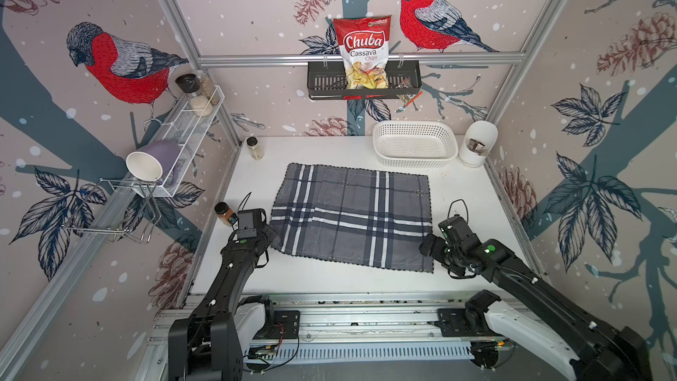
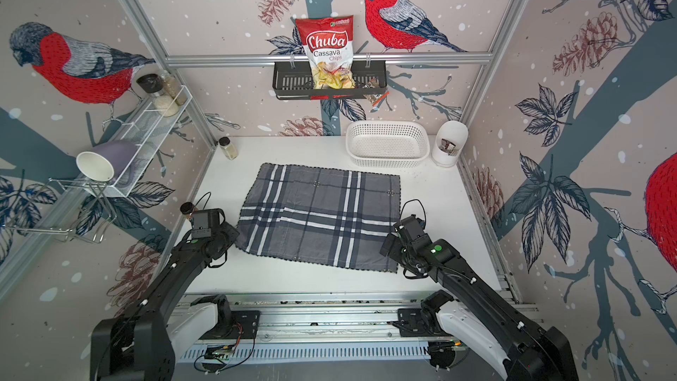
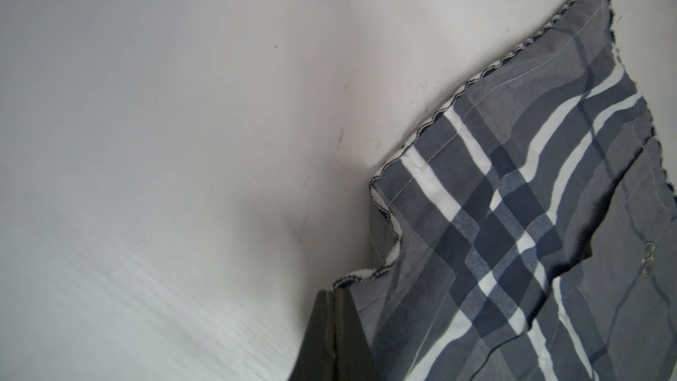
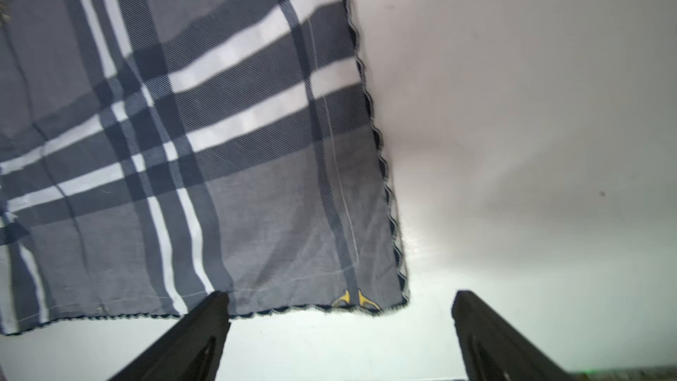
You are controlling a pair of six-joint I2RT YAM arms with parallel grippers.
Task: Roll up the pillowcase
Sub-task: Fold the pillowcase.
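Left jaws clamped on pillowcase [image 3: 513, 214] near-left corner; right jaws spread wide, straddling near-right corner.

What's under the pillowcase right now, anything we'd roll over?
Only white table shows around the pillowcase, which lies flat with no bulge. The left gripper pinches its near left corner, slightly raised. Whatever is beneath the cloth itself is covered.

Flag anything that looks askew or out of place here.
The mug lies tipped on its side on the wire shelf. The pillowcase sits skewed on the table, its corner bunched where the left pincer pinches it.
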